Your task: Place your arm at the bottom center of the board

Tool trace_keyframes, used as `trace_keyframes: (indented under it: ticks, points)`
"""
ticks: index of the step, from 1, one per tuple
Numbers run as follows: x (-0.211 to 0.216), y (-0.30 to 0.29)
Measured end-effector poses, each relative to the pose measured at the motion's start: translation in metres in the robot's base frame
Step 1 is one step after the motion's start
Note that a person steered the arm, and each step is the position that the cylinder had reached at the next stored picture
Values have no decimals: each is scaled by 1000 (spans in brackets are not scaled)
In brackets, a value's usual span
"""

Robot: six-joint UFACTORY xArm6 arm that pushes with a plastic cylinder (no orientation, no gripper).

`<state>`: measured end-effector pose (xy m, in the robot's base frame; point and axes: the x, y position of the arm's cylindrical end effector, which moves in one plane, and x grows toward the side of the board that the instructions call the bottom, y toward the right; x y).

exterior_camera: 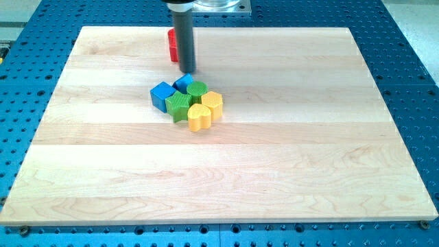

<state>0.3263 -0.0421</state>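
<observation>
Wood makes up the big table (274,171), a pale board that fills most of the view. It lies on a blue metal floor (411,68) full of little holes.

Next in size is the dark rod (184,34). It comes straight down from a round silver mount (216,5) at the view's top. This arm has no pincer at all, so nothing is wide, narrow or holding; it only has the rod. My tip (187,71) is on the board near the view's top, a bit left of the middle. It is far from the bottom center of the board, which lies well below it in the view.

A red block (172,44) stands just behind the rod on its left side, and the rod hides part of it, so I cannot tell its shape.

Just below my tip sits a tight bunch of small blocks, all touching one another. A blue cube (162,94) is at the left of the bunch. Another blue block (182,82) is at the top, very close to my tip. A green round block (197,88) is beside it on the right. A green star-like block (179,105) is in the middle. A yellow block (212,104) is at the right, and a yellow heart-like block (199,117) is at the bottom.
</observation>
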Motion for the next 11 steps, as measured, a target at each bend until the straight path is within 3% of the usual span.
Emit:
trace_keyframes:
  ticks: [2,4,5,11]
  points:
    - [40,92]
    - [177,114]
    - [235,93]
    - [229,82]
